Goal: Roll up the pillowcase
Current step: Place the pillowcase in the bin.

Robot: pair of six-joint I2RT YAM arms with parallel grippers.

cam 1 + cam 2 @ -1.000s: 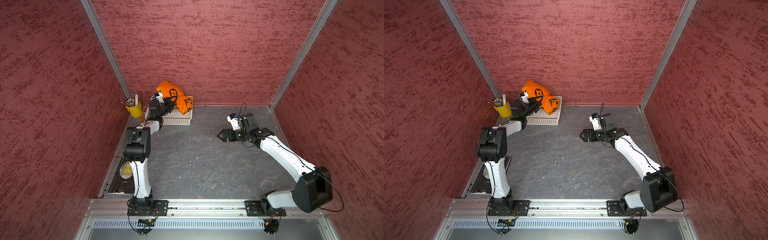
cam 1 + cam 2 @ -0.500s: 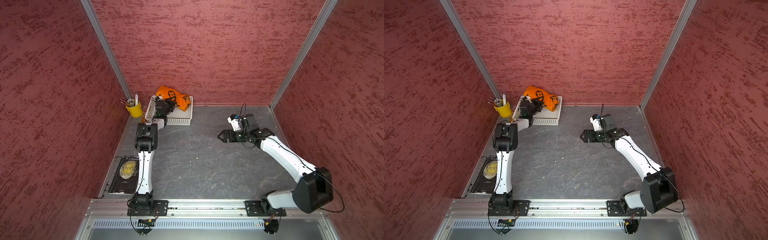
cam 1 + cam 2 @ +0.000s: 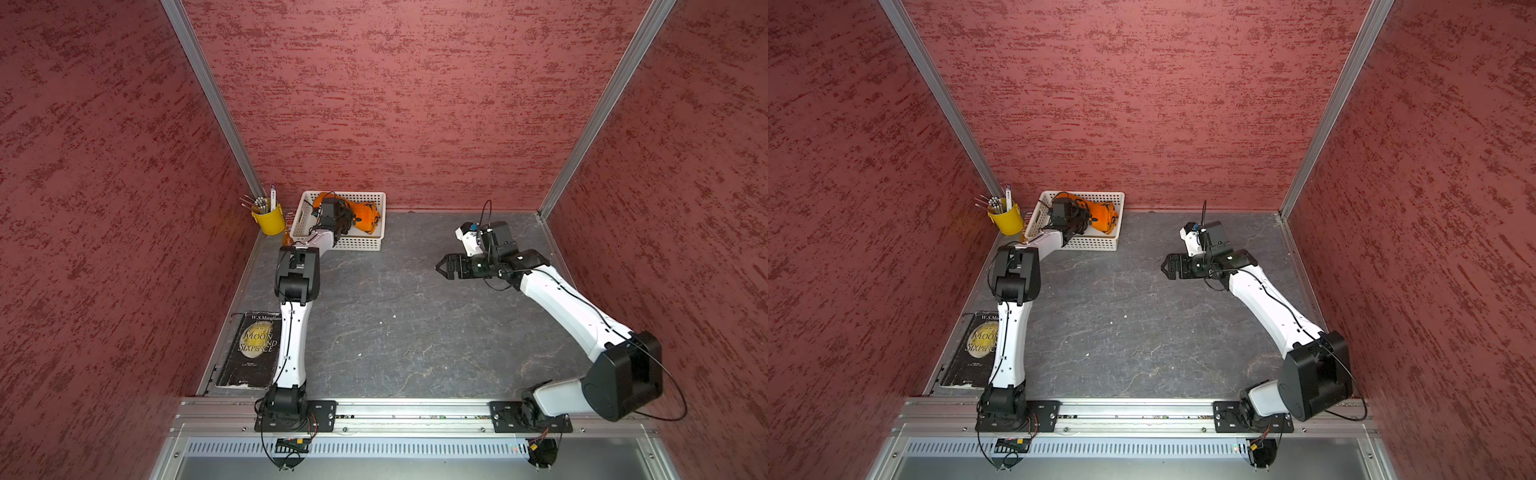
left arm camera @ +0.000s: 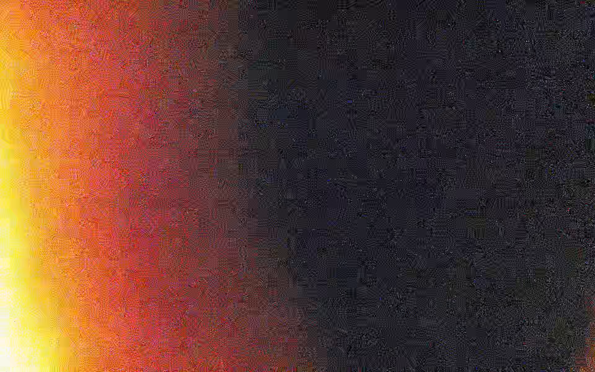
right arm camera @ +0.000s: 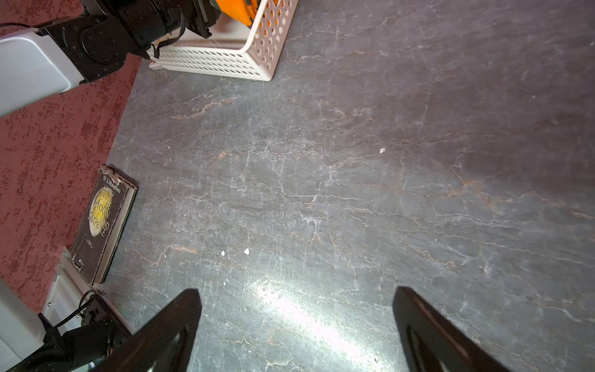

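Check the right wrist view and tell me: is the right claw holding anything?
No: the right claw hangs wide open above the table, with nothing between its jaws.

Right gripper [image 5: 296,290] splayed — left gripper [image 3: 350,217] unclear

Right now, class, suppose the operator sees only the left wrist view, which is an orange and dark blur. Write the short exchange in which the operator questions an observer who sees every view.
Operator: What is the orange filling my view?
Observer: It is the pillowcase, bunched up inside the white basket by the back wall.
Operator: Is the other arm anywhere near it?
Observer: No. The right gripper hangs over the bare table with its fingers wide apart, well clear of the basket.
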